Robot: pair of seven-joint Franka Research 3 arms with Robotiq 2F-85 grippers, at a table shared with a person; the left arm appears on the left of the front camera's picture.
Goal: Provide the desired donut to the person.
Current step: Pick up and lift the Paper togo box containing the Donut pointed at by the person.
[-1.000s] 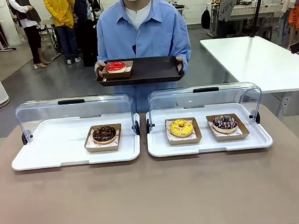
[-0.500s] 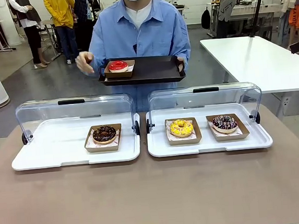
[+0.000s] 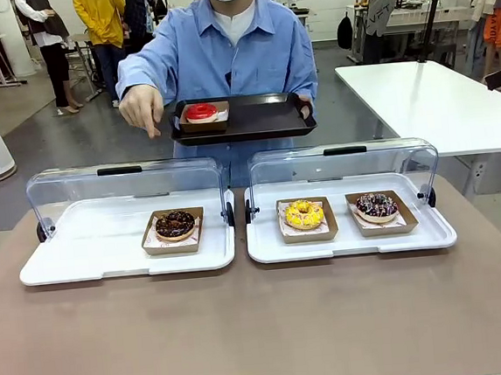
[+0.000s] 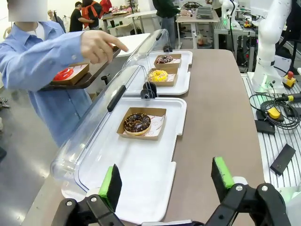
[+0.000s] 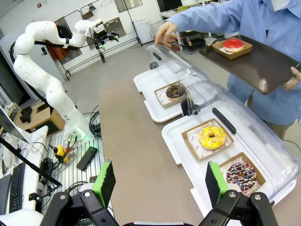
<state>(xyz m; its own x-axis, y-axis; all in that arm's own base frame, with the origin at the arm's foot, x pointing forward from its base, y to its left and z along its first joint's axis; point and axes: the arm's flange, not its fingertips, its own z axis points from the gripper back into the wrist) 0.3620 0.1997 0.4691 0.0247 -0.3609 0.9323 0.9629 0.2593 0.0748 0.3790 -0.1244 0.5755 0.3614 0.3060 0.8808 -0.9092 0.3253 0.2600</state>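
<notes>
Counter [image 3: 263, 327] side: left claw [image 4: 167, 181] and right claw [image 5: 160, 181] released, empty. Misreading the person's hand [image 3: 143, 109], which points toward the chocolate donut [image 3: 175, 224] — wrong pick.

Table top [image 3: 263, 327]: matt taupe, smooth, no glare.
Left tray [image 3: 80, 246] and right tray [image 3: 343, 242]: white moulded plastic, smooth, faint sheen.
Lids [image 3: 75, 190]: clear plastic, glossy, catching reflections. Handle strips [image 3: 119, 170] are black and matt.
Donut boxes [image 3: 147, 239]: brown cardboard, matt, lined with thin paper.
Chocolate donut [image 3: 175, 224]: dark glaze, glossy, roughened by sprinkles.
Yellow donut [image 3: 304, 213]: bumpy icing, soft shine.
Sprinkled donut [image 3: 376, 205]: dark glaze, speckled, uneven.
Red donut [image 3: 200, 112]: smooth, wet-looking icing.
Serving tray [image 3: 262, 114]: black, smooth, satin; looks like plastic.
Person's shirt [image 3: 256, 55]: light blue woven cloth, matt.
</notes>
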